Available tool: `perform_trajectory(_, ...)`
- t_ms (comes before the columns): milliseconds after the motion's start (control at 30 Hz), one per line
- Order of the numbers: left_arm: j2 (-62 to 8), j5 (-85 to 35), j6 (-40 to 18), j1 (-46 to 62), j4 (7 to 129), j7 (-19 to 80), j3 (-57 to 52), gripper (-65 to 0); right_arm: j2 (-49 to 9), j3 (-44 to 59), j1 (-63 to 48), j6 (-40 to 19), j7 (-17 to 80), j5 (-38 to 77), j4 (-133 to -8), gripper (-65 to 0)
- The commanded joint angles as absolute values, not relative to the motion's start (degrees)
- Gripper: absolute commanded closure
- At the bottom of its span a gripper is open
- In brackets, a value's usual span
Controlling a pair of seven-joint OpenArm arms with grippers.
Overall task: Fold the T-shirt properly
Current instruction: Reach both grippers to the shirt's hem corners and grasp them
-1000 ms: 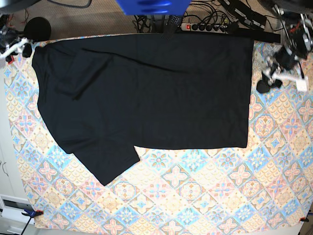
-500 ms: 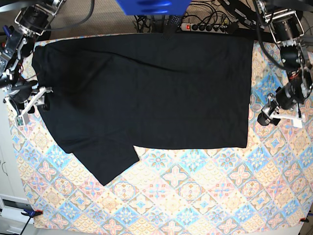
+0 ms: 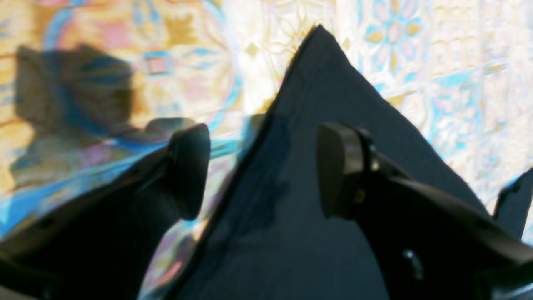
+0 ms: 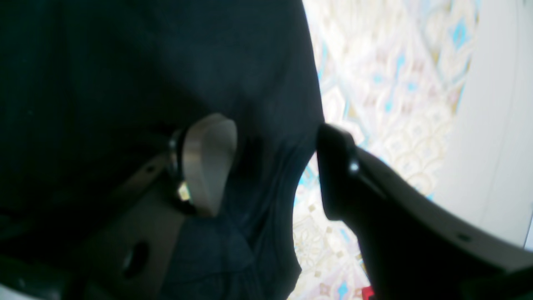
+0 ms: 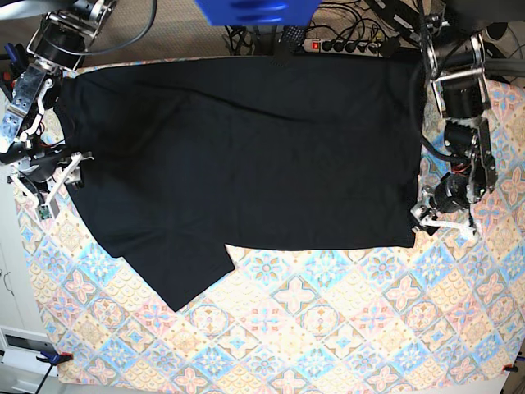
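Note:
The black T-shirt (image 5: 246, 156) lies spread flat on the patterned cloth (image 5: 328, 328), with one sleeve (image 5: 184, 267) pointing to the front right. Its white label mark does not show. My left gripper (image 5: 420, 215) is open at the shirt's front left hem corner. In the left wrist view the gripper (image 3: 264, 166) straddles that pointed corner (image 3: 316, 83), its jaws apart. My right gripper (image 5: 72, 168) is open at the shirt's right edge. In the right wrist view the gripper (image 4: 270, 166) has the edge fabric (image 4: 275, 125) between its spread fingers.
The patterned cloth covers the table, with wide bare areas along the front and left. A power strip (image 5: 344, 43) and cables lie beyond the back edge. A blue object (image 5: 256, 10) hangs over the back middle. The table's white right edge shows in the right wrist view (image 4: 491, 125).
The left arm has come down toward the shirt. The left gripper moved forward and inward to the front left hem corner. The right gripper moved slightly onto the shirt's right edge.

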State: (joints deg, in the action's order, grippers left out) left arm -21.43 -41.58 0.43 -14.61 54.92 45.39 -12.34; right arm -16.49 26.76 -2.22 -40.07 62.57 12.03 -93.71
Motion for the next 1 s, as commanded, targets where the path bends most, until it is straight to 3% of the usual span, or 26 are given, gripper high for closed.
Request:
perform_trajectory(0,-22.55,-42.07,0.22,-16.92,53.67,43.38,-11.21,-39.4,-17.45,27.03,-1.10,-40.00,61.05,12.97,-94.73,-33.8)
perform_trajectory(233,-20.00,-41.80,0.22,-23.43,39.43,35.12,-6.73,-39.4,-17.45,27.12,-1.36,-40.00,61.05,13.14,-94.73,-33.8)
perform_trajectory(367,-17.19,-41.71,0.22,-24.57,37.85,35.12,-5.05,-38.9,-17.45,27.12,-1.19,-40.00,61.05,13.14,-94.73,-33.8)
perform_trajectory(433,-16.31,-42.15,0.13,-24.66,37.93,35.12,-1.71,-34.2,-17.45,27.12,-1.10,-40.00,61.05,13.05,-94.73,-33.8)
perform_trajectory(600,-14.64,-42.33,0.13,-22.46,44.00,36.18,1.45,-9.5,-17.45,27.12,-1.10,-40.00,60.97,12.97,-94.64,-33.8)
perform_trajectory(667,-14.55,-42.33,0.13,-21.49,46.90,37.76,1.45,-3.9,-17.45,27.12,-1.10,-40.00,60.88,12.97,-94.02,-33.8)
perform_trajectory(967,-16.31,-42.33,0.22,-13.05,61.23,40.04,1.36,-1.3,-18.77,27.03,7.25,-40.00,57.98,12.79,-80.92,-34.2)
